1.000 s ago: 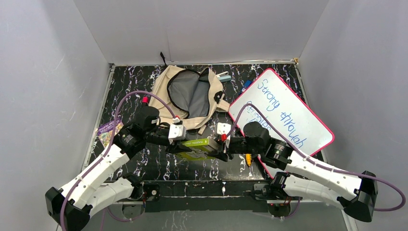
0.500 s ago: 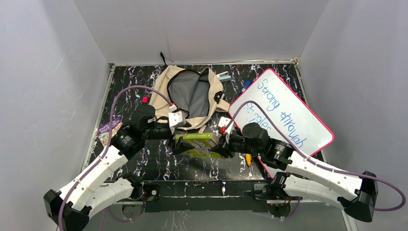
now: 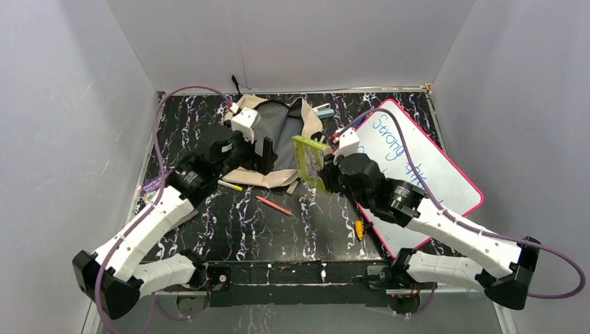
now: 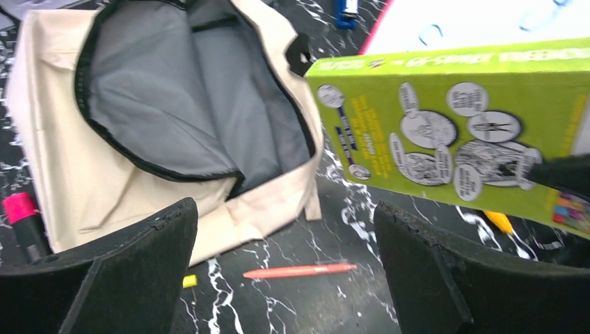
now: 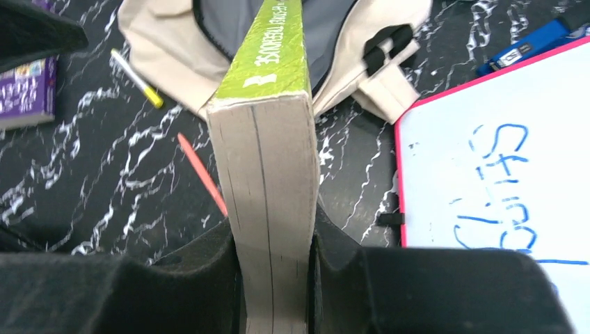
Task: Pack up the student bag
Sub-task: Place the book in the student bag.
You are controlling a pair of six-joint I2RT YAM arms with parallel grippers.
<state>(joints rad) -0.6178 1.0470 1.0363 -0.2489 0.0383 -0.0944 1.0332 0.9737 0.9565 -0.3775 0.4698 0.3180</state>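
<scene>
Toward the far edge of the tabletop (image 3: pixel 313 229), you see the student bag (image 3: pixel 278 136) lying unzipped, its near rim partly hidden behind the left claw (image 3: pixel 254 152), which hovers spread wide over it. Your right claw (image 5: pixel 275 278) pinches the green book (image 5: pixel 268 139) on edge (cover print too small to read), with that arm extended toward the bag's right side.

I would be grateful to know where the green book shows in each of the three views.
Top external: green book, centre, standing on edge.
Left wrist: book upper right, cover showing.
Right wrist: book centre, page edge facing, in right gripper.
Landmark: student bag.
</scene>
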